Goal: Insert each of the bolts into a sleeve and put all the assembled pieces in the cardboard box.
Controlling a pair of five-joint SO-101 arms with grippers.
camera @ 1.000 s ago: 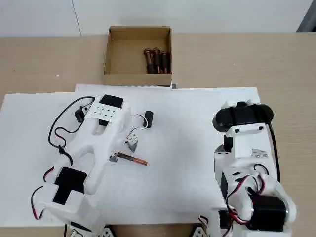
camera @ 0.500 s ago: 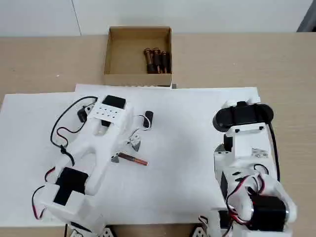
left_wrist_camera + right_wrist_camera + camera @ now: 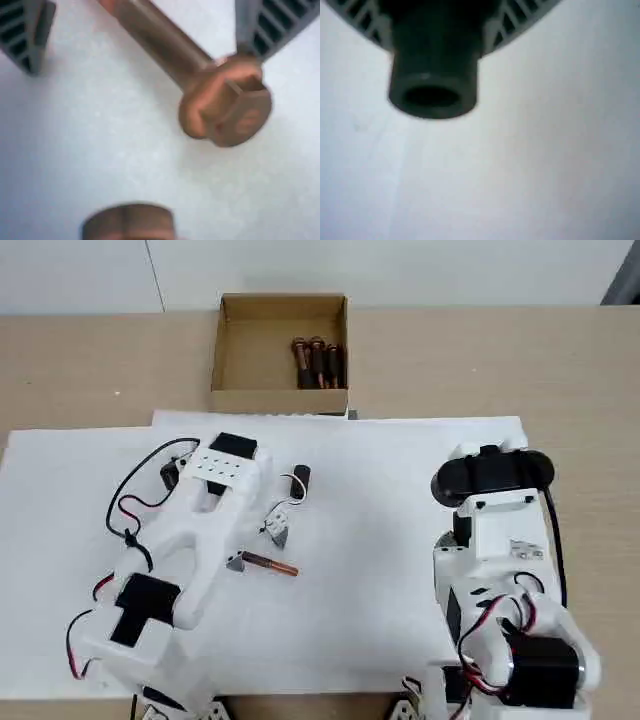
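Step in hand, as judged: pickup of a loose bolt (image 3: 270,564) for insertion.

Bolt lay flat on the white sheet (image 3: 400,540), about 7 o'clock from table centre in the high view, hex head toward 9 o'clock. Left gripper (image 3: 254,546) was down over it. Jaws were apart, one either side of the shank near the head, not gripping.

Right gripper (image 3: 437,22) was clamped on a black sleeve (image 3: 432,85), open bore end showing. That arm sat folded at 3 o'clock.

Cardboard box (image 3: 255,350) stood at 12 o'clock and held assembled pieces (image 3: 318,362) against its 3 o'clock wall.

Next move, as judged: close the left jaws on the shank, lift, then bring the bolt tip in line with the sleeve bore. Alignment would need care, since the round shank could roll or tilt in the jaws.
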